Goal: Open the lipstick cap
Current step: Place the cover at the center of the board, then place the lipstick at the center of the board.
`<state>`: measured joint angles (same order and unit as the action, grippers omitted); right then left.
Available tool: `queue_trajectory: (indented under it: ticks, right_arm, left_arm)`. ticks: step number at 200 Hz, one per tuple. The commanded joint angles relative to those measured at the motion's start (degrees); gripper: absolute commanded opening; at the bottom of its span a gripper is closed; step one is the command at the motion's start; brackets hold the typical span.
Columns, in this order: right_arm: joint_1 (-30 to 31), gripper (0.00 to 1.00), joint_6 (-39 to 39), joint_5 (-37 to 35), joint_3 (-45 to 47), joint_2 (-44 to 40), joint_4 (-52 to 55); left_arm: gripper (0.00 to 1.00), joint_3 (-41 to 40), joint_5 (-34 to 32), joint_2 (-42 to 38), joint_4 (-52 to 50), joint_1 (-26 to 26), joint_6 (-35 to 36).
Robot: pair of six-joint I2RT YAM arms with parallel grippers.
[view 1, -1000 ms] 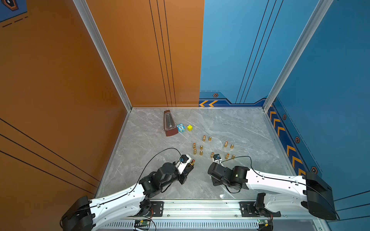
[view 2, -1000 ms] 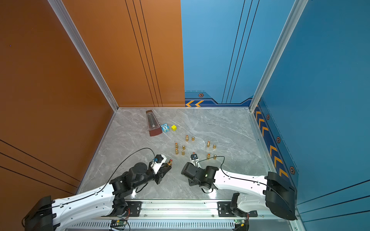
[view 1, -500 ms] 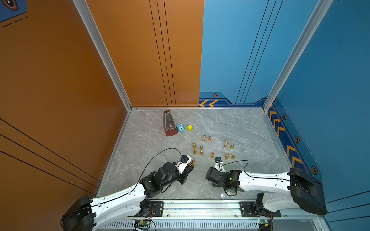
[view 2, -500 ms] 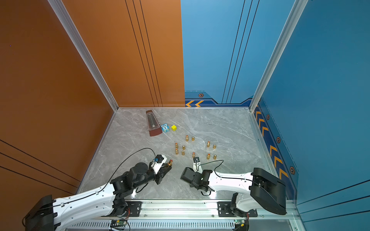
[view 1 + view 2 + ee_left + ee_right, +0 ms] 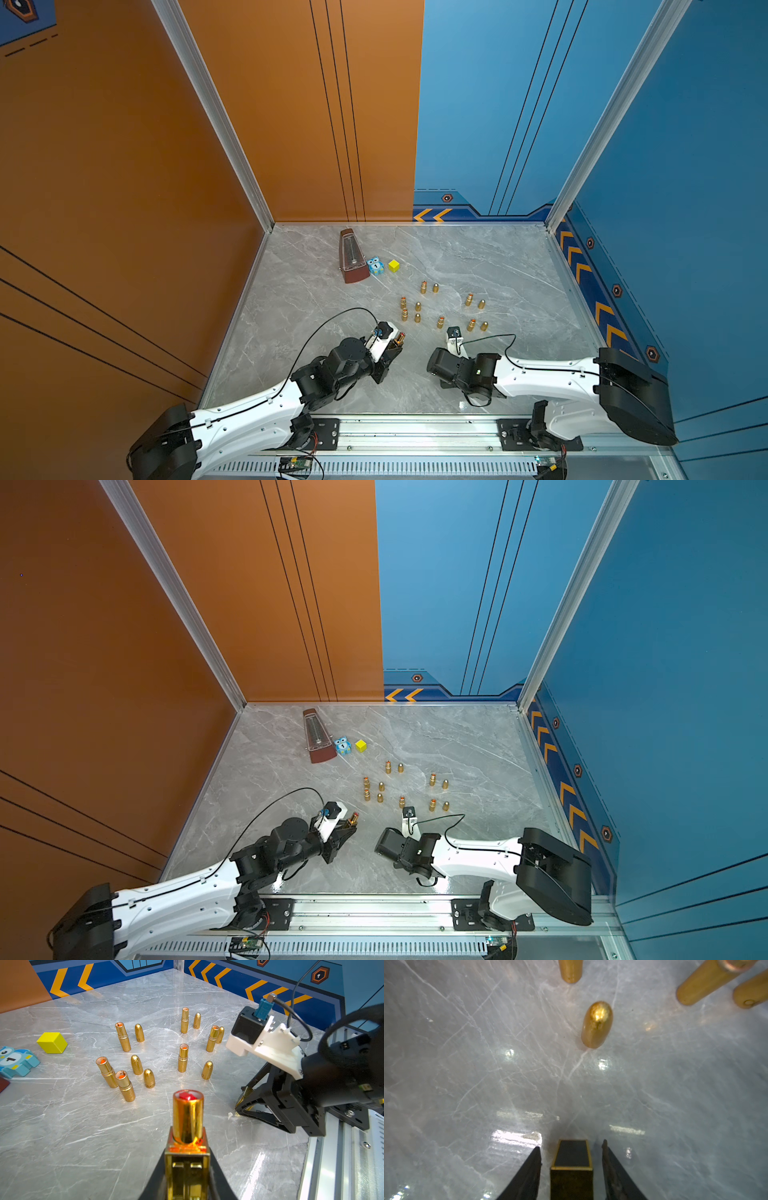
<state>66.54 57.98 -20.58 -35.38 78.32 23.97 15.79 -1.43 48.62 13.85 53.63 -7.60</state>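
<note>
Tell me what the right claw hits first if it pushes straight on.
Most likely the table: the right claw angles down, tips almost on it, open around the black cap.

A brown pyramid metronome (image 5: 352, 257) stands on the grey marble table (image 5: 478, 257), toward its far edge and in front of the orange wall (image 5: 291, 104). Just beside the metronome's base, on the side facing the blue wall (image 5: 478, 104), sits a small blue owl block (image 5: 375, 265) marked with a 1. A yellow cube (image 5: 394, 265) lies just past the owl, slightly apart from it and farther from the metronome.
</note>
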Motion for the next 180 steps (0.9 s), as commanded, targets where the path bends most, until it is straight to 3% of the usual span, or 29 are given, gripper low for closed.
queue_trajectory:
  ticks: [1,51,103,131,180]
  right_arm:
    - [-0.5,0.52,0.9,-0.3,0.1,-3.8,3.7]
    - [-5.1,0.62,-2.4,3.7,-3.4,-13.4,11.4]
    - [-15.1,0.70,-11.6,26.3,-9.5,-19.3,11.5]
    - [-16.1,0.75,-13.7,35.5,-13.0,-18.8,9.5]
    - [-16.0,0.77,-11.9,42.5,-15.5,-12.6,3.4]
  left_arm:
    - [0.00,1.1,1.2,0.2,-0.1,-0.6,-0.4]
    - [0.00,2.8,3.4,2.5,-0.1,-0.1,-0.2]
    - [0.00,6.6,4.8,7.4,0.0,1.0,1.2]
    - [0.00,8.4,5.9,10.2,0.0,1.7,1.8]
    - [0.00,9.9,7.0,12.0,0.6,3.0,2.2]
